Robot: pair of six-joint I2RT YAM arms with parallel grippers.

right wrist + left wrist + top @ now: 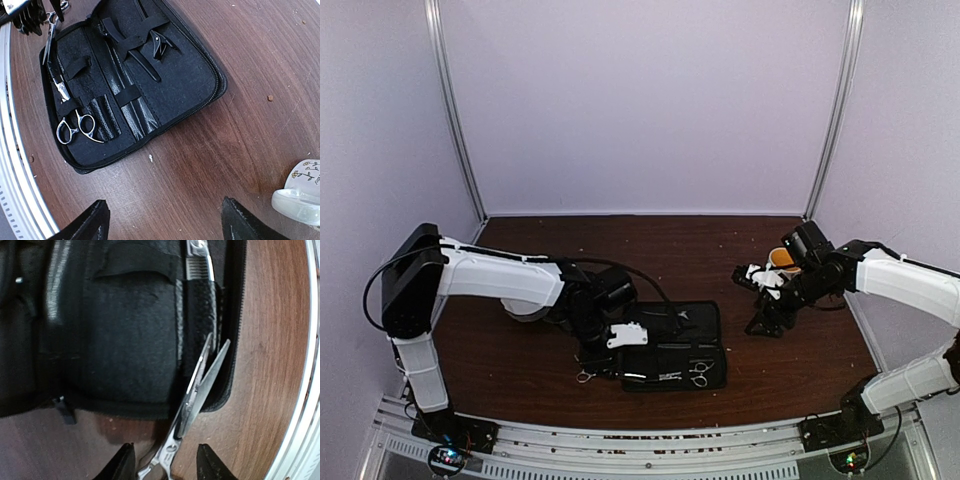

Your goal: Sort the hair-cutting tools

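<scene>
You see the loose scissors (189, 405) lying across the border of the case (125, 340). They have two thin, flat steel blades, bright and smooth and a little parted. The tips rest on the black fabric, and the handle end lies on the tabletop (270, 340). The left gripper (165, 452) is open: its two black fingers stand on either side of the handle end and are not clamped on it.

The case is a flat rectangle, opened out, with a matte lining like felt, elastic bands and a zip around its border. A second pair of scissors (75, 127), silver with two round rings, is tucked under a band in the half nearer to the arms' bases. In the left wrist view its blade shows fine teeth. Two narrow black pieces (150, 55), glossy and pointed, lie in the other half.

The tabletop is dark brown wood grain with small crumbs on it. The right gripper (162, 212) is wide open above the wood and holds nothing. It is near a white cup (300, 200).
</scene>
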